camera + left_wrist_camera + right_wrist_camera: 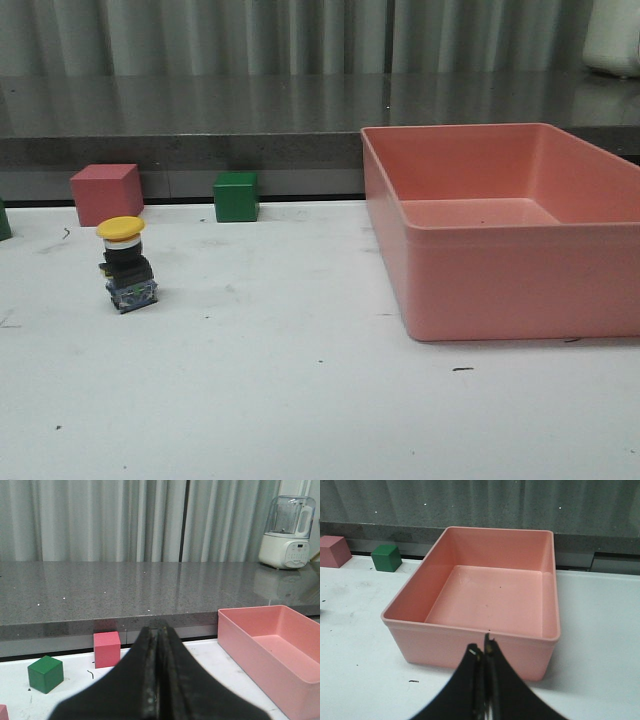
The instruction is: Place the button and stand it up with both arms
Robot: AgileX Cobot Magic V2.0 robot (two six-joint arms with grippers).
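Pale grey pleated curtains (100,520) hung across the whole back of the room. Before them ran a dark speckled stone counter (125,592), glossy under soft light, along the far edge of the scuffed white table (300,400). A white blender-like appliance (289,532) stood on the counter's right end.

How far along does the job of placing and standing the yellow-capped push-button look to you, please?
It looks done: the yellow-capped black push-button stands upright on its bluish-grey base on the white table, apart from the pink cube and green cube. Nothing is in hand; the left gripper and right gripper are shut and empty. The pink plastic bin is empty.
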